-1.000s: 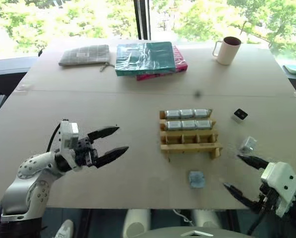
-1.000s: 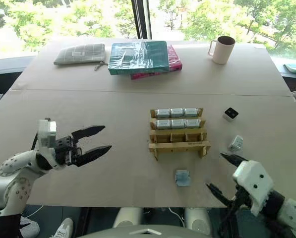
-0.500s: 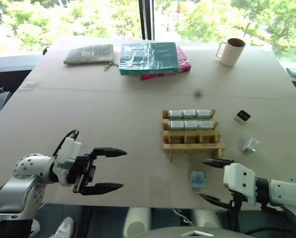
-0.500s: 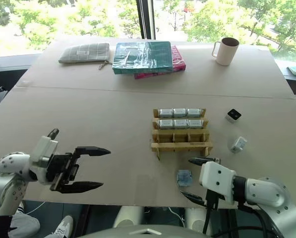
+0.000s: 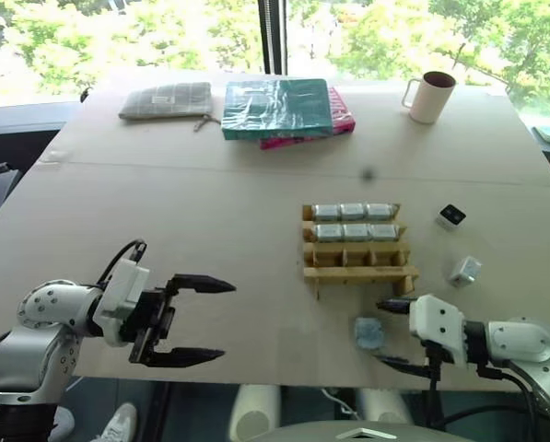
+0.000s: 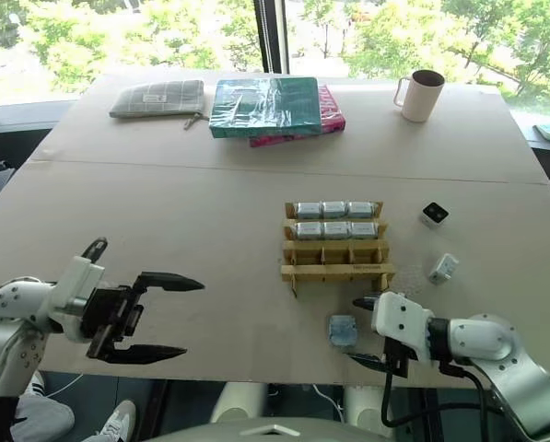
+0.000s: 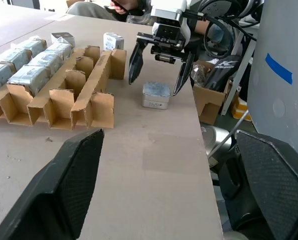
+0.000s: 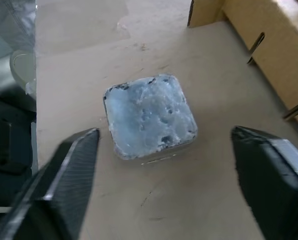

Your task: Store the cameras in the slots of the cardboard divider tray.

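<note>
While left tool (image 5: 208,319) is kept spread wide, right tool (image 5: 392,333) has been lowered, fingers open astride blue-grey camera (image 5: 368,333) on tabletop (image 5: 210,203).

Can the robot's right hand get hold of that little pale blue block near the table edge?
Probably yes: the right hand sits open beside the pale blue block, which lies flat with nothing between.

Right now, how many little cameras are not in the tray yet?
3: the pale blue camera between the right gripper's fingers, the silver camera and the white camera right of the tray.
</note>
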`<action>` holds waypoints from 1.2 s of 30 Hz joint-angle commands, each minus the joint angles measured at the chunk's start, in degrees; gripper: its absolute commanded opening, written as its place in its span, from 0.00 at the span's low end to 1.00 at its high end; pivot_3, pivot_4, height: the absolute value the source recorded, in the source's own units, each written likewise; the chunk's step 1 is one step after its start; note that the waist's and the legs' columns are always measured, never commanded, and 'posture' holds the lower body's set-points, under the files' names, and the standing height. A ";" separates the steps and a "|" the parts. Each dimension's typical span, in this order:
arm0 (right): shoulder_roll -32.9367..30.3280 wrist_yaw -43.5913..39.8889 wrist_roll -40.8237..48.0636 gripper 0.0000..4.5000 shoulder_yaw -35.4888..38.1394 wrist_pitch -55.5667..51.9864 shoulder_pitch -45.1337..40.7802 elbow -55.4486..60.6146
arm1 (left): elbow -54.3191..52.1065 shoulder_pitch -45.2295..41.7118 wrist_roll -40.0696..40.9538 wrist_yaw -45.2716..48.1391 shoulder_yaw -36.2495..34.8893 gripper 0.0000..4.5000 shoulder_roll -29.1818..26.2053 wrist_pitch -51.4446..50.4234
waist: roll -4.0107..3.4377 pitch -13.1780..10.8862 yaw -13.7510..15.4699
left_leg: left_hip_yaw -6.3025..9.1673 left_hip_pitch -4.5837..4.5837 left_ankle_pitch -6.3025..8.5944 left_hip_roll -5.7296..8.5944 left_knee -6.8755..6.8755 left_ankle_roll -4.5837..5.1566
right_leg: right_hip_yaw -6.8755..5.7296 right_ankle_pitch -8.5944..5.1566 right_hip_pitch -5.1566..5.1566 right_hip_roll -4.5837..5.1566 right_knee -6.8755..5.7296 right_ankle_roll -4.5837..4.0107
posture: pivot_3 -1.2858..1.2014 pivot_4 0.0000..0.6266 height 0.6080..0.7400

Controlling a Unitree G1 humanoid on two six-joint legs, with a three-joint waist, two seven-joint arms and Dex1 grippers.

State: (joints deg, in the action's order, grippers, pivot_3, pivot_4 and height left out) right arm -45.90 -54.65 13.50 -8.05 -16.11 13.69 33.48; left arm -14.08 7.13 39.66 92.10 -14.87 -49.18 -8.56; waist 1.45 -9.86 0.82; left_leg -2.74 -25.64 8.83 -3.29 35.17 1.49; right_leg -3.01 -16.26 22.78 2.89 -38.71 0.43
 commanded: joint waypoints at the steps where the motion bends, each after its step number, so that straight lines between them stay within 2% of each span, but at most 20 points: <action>1: 0.50 -0.28 -0.60 0.52 -1.31 1.99 -0.50 0.29 | -1.93 -0.09 0.75 0.18 -1.03 1.00 -1.19 -0.13 | -0.02 -0.01 0.00 | -0.01 0.00 0.00 0.00 0.00 0.00 | 0.01 0.00 0.00 0.00 -0.01 0.00 | 0.52 0.24 1.00; 2: 0.72 0.00 -0.81 0.44 -1.68 2.00 -0.87 0.29 | -2.28 -0.26 1.15 -0.28 -1.12 1.00 -1.35 -0.78 | 0.00 0.00 0.00 | -0.01 0.01 0.00 0.00 0.00 0.00 | 0.01 0.00 0.00 0.01 -0.02 0.00 | 0.52 0.24 1.00; 3: 0.86 0.22 -0.94 0.41 -1.94 2.00 -1.15 0.29 | -2.54 -0.38 1.45 -0.64 -1.19 1.00 -1.46 -1.27 | 0.00 0.00 -0.01 | 0.00 0.02 0.00 0.00 0.01 0.00 | 0.00 0.00 -0.01 0.00 -0.02 0.00 | 0.52 0.24 1.00; 6: 0.89 0.68 -0.84 0.41 -2.06 1.14 -1.95 1.92 | -3.82 -0.47 2.36 -2.03 -1.05 1.00 -1.79 -3.51 | -0.01 0.00 0.00 | 0.00 0.03 0.00 -0.01 0.03 0.00 | 0.01 0.00 -0.02 0.00 -0.05 0.00 | 0.52 0.24 1.00; 8: 0.72 1.18 -0.29 0.41 -1.13 0.45 -2.60 4.33 | -5.90 -0.98 3.91 -6.64 -0.72 1.00 -1.64 -8.06 | 0.00 0.00 0.00 | 0.00 0.03 0.00 -0.01 0.04 0.00 | 0.01 0.00 -0.02 0.00 -0.05 0.00 | 0.52 0.24 1.00; 12: -0.08 2.27 4.55 0.41 4.62 -2.56 -7.70 12.02 | -13.98 -5.56 13.89 -26.50 0.28 1.00 -2.72 -27.43 | -0.02 -0.02 0.04 | 0.04 0.04 0.00 0.00 0.08 0.00 | -0.01 0.09 -0.05 0.00 -0.10 0.16 | 0.52 0.24 1.00; 15: -0.62 2.88 5.72 0.41 6.88 -3.11 -13.15 15.82 | -15.27 -11.67 24.46 -34.34 2.24 1.00 -9.07 -44.07 | 0.05 -0.10 0.00 | 0.17 0.02 -0.01 -0.02 0.27 0.00 | -0.03 0.13 -0.06 -0.02 -0.24 0.25 | 0.52 0.24 1.00; 16: -1.03 3.96 4.64 0.41 6.50 -4.82 -16.39 16.95 | -13.01 -16.09 31.14 -37.90 3.98 1.00 -8.52 -48.82 | 0.01 -0.10 0.00 | 0.19 0.03 -0.01 -0.03 0.27 0.00 | -0.04 0.12 -0.08 -0.07 -0.21 0.23 | 0.52 0.24 1.00; 19: -1.46 5.50 1.26 0.41 3.09 -7.46 -24.88 16.48 | -7.42 -26.47 43.87 -50.22 8.40 1.00 -3.19 -55.81 | -0.09 -0.11 0.15 | 0.20 0.19 -0.01 0.00 0.26 -0.01 | -0.06 0.10 -0.21 -0.05 -0.18 0.20 | 0.52 0.24 1.00; 23: -0.86 5.18 -2.74 0.41 -0.95 -3.83 -28.15 13.38 | -2.32 -33.34 49.45 -62.40 11.77 1.00 4.36 -57.94 | 0.04 -0.12 0.03 | 0.12 0.03 -0.02 0.11 0.26 0.03 | 0.05 0.22 -0.19 -0.25 -0.19 0.32 | 0.52 0.24 1.00; 28: -0.54 5.51 -6.15 0.41 -1.94 1.84 -25.37 11.42 | -1.11 -35.68 49.22 -66.32 12.97 1.00 8.23 -59.05 | 0.06 -0.13 -0.05 | 0.08 -0.03 -0.03 0.14 0.27 0.02 | 0.09 0.31 -0.16 -0.28 -0.18 0.17 | 0.52 0.24 1.00; 36: 1.43 6.34 -9.03 0.41 -3.26 3.99 -24.41 9.90 | -2.39 -35.16 45.77 -66.17 14.52 1.00 11.11 -60.01 | 0.05 -0.13 -0.02 | 0.10 0.12 -0.04 0.09 0.30 0.01 | 0.07 0.28 -0.22 -0.32 -0.28 0.24 | 0.52 0.24 1.00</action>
State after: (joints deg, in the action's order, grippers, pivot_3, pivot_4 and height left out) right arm -44.96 -49.24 5.21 -11.18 -13.38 -10.23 42.78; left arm -14.78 -27.91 86.08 25.82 -0.74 -38.54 -68.42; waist 1.51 -9.98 0.81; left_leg -2.64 -25.52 8.79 -3.20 35.48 1.50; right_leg -2.93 -15.97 22.56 2.58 -38.98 0.67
